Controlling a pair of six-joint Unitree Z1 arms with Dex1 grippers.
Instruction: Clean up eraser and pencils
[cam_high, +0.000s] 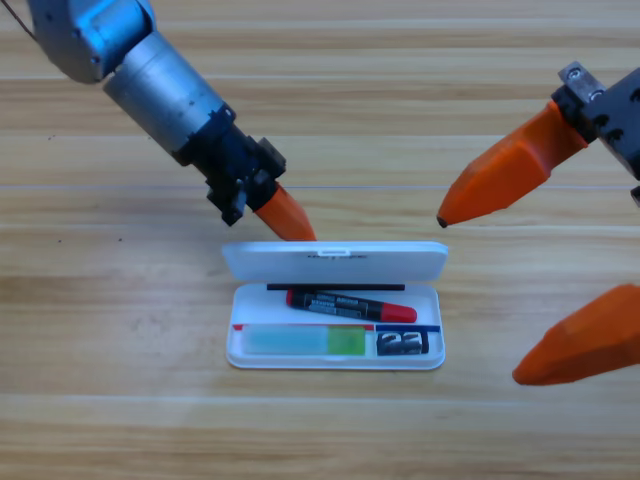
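Observation:
The white case (232, 330) lies at the table's middle with its lid (400, 260) raised partway over the tray. In the tray lie the black pencil with red ends (350, 306), the light blue and green block (305, 342) along the front, and the black eraser (402, 343) to the block's right. My left gripper (290, 222) reaches down from the upper left, shut, its orange tip against the back of the lid. My right gripper (480, 299) hangs open at the right, one jaw above the case's right corner, the other lower near the picture's edge, holding nothing.
The wooden table (120, 400) carries only the case. The left arm's grey body (150, 75) crosses the upper left. The right arm's black mount (615, 110) sits at the right edge.

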